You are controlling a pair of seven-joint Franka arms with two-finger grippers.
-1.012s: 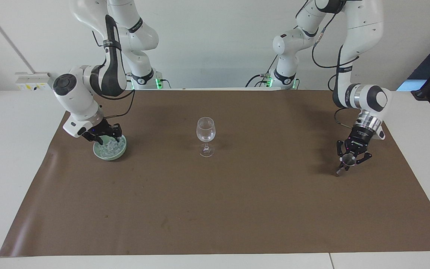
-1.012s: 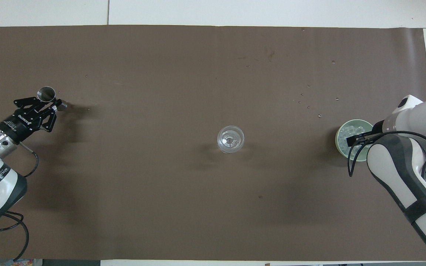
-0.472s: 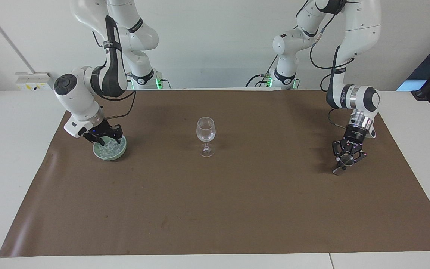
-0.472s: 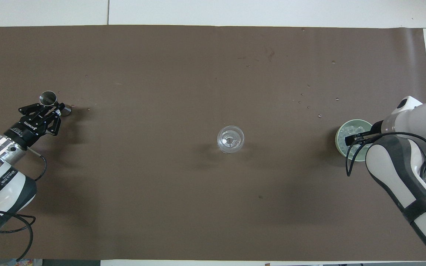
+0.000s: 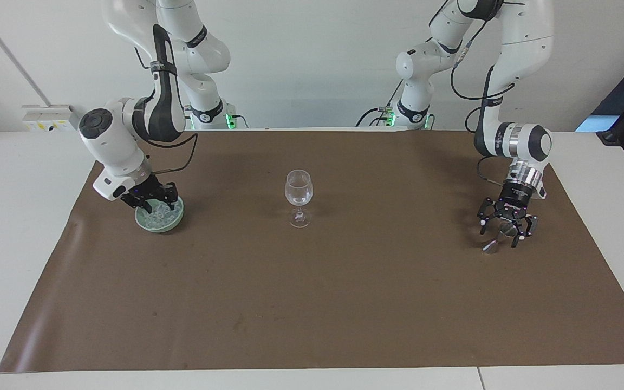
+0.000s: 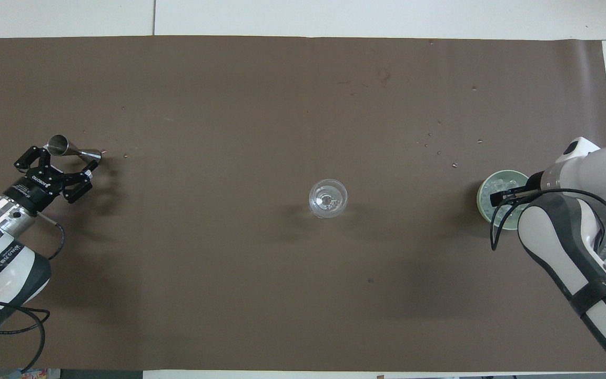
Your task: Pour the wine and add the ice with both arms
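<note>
The right gripper (image 5: 156,203) hangs just over the pale green round bowl (image 5: 159,221) at the right arm's end of the brown paper-covered table (image 5: 312,303); in the overhead view the arm's white and grey wrist hides most of that gripper and part of the bowl's rim, and whether its fingers are apart or together cannot be told. The ice (image 6: 498,185), small clear glassy cubes, lies heaped inside the bowl, too small and too covered to count. One clear stemmed wine glass (image 5: 298,197) stands upright at the middle of the table, well apart from both grippers; it looks empty, though that is hard to make out. At the left arm's end, the left gripper (image 6: 56,169) has its fingers spread wide, holding nothing, over one small silver metal double-cone jigger (image 6: 69,148), which stands upright on the paper. Two arms, one bowl, one glass, one jigger.
</note>
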